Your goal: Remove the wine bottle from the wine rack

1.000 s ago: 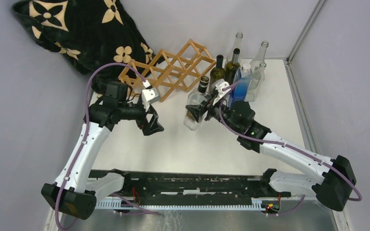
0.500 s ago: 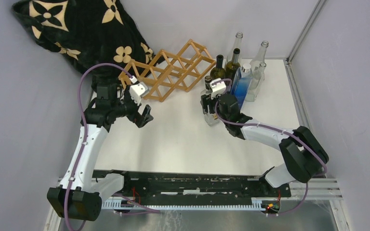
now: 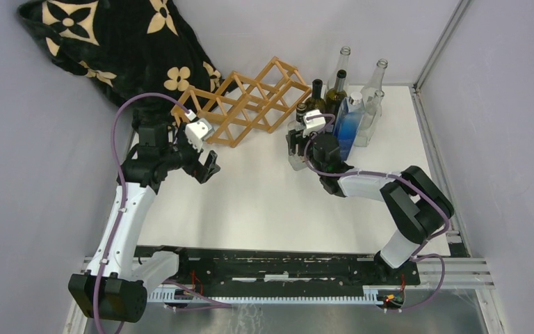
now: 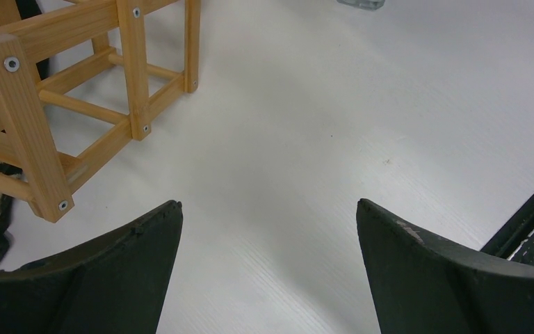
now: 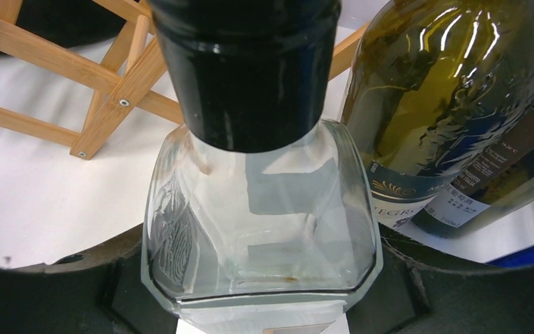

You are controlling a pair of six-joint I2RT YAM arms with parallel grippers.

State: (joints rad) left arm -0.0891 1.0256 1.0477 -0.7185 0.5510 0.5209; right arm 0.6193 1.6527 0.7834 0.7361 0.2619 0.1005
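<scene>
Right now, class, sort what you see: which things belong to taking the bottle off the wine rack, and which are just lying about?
Part of the job:
- wine rack
- clear bottle, gripped between the right fingers

Just lying about:
- black flowered cloth
- dark green bottles
- blue bottle

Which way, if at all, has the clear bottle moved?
Yes: the clear bottle moved up the picture and rightward, closer to the standing bottles.

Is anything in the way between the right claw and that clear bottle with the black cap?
Nothing visible. The right gripper is clamped on the clear bottle, off the wine rack, beside a green bottle.
</scene>
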